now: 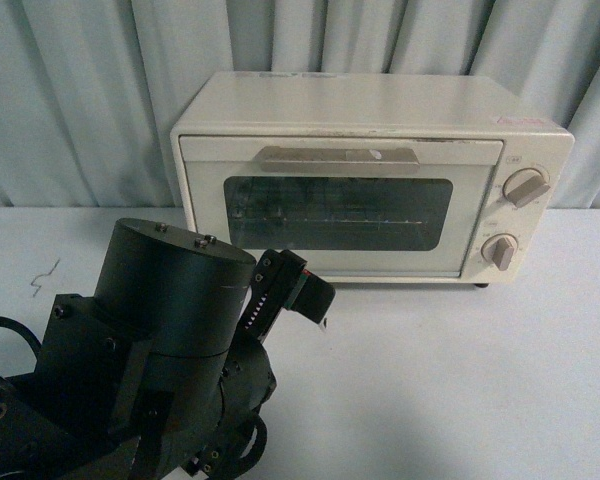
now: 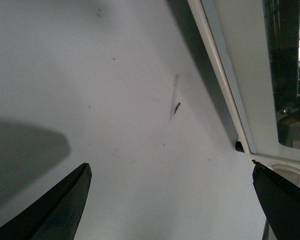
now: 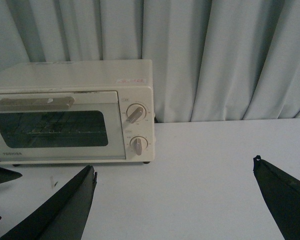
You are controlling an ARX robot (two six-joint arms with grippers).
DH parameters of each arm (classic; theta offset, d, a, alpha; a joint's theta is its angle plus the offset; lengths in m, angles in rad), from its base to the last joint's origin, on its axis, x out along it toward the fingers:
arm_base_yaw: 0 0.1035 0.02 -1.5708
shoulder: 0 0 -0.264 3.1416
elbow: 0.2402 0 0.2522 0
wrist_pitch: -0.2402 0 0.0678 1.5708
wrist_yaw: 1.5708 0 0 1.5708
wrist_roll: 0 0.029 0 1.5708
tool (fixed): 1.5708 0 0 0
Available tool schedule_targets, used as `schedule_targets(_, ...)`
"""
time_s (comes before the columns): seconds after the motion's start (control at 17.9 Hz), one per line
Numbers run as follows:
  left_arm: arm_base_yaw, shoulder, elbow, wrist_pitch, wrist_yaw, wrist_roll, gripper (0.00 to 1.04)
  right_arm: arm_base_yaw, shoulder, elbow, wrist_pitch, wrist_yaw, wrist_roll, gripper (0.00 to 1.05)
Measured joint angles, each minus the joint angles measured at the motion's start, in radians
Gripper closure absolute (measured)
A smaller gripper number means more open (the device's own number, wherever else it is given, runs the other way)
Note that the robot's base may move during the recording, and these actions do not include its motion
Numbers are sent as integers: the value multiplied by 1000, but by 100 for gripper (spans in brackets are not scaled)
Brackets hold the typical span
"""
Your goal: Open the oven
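The cream-white Toshiba toaster oven [image 1: 370, 180] stands on the white table [image 1: 460, 380] at about 12 o'clock in the front view, its back close to the pale curtain [image 1: 80, 90]. Its door [image 1: 210, 215] is shut, flush with the front frame. The flat grey-beige handle [image 1: 338, 158] runs along the top edge of the door, above the dark glass window [image 1: 338, 212], through which the wire rack [image 1: 340, 222] shows faintly. Two round knobs sit at 3 o'clock of the door, the upper knob [image 1: 526, 187] directly over the lower knob [image 1: 500, 251].

The black left arm [image 1: 170, 290] fills the 7 o'clock part of the front view, in front of the oven and apart from it. Nothing touches the handle.

In the left wrist view the left gripper [image 2: 170, 164] is spread wide and holds nothing. Bare table lies between its fingers, with a small dark mark [image 2: 176, 107] on it. One fingertip is near the oven's lower front corner, beside a small black foot [image 2: 238, 146].

In the right wrist view the right gripper [image 3: 175, 165] is likewise spread wide and empty, well back from the oven, with table between its fingers.

A thin squiggle [image 1: 45, 275] lies on the table at 9 o'clock in the front view.
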Motion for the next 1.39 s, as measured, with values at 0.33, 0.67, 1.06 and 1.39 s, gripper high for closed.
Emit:
schedule_targets(0.33, 43, 5, 20, -6, -4, 10, 7, 0, 0, 0, 0, 0, 0, 6)
schedule_targets(0.67, 71, 24, 16, 3, -11, 20, 7, 0, 0, 0, 0, 0, 0, 6)
schedule_targets(1.06, 57, 24, -8, 7, -2, 29, 7, 0, 0, 0, 0, 0, 0, 6)
schedule_targets(1.39, 57, 24, -8, 7, 0, 29, 7, 115, 133, 97, -232, 237, 129, 6)
